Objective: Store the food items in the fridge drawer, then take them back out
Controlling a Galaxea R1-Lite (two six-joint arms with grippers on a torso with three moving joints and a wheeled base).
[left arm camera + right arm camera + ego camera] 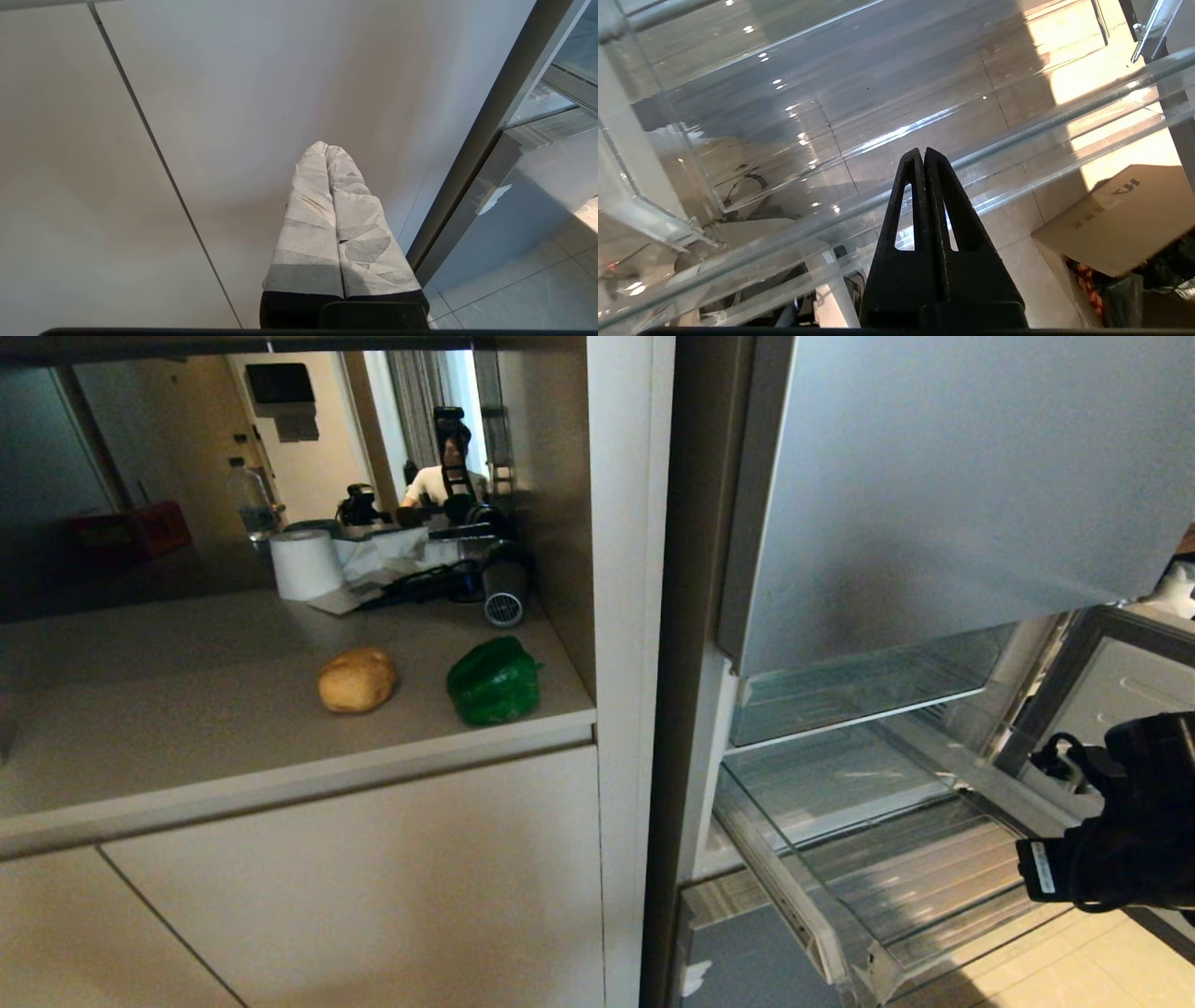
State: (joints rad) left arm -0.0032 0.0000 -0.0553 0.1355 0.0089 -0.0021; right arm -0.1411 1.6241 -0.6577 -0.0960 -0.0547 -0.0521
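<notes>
Fridge drawer (887, 887) pulled out, clear bin bare. Counter (187, 728) to its left carries green bell pepper (494, 680) and tan lump (357, 679), near each other, apart. Right gripper (923, 151) over bin, jaws pressed together, empty. Left gripper (327, 145) by cabinet front (210, 116), jaws together, empty.

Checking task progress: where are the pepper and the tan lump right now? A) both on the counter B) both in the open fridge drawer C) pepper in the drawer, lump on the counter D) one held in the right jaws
A: the green bell pepper and the tan lump lie side by side on the counter, while the pulled-out fridge drawer holds no food.
</notes>
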